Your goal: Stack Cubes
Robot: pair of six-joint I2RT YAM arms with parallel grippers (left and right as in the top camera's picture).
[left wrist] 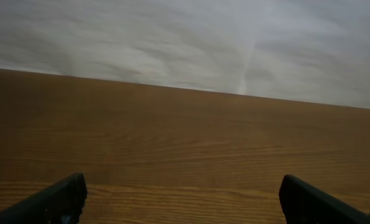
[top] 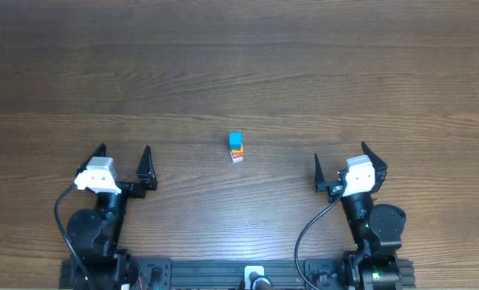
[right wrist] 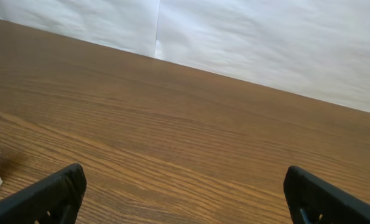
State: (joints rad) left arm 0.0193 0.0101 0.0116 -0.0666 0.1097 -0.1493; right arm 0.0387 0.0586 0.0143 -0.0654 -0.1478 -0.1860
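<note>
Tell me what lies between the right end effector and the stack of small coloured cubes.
Nothing: bare brown wooden tabletop separates the right end effector from the stack of small coloured cubes, as the top view shows.

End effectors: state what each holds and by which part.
Nothing. The left end effector and right end effector are open and empty; the cube stack stands apart.
</note>
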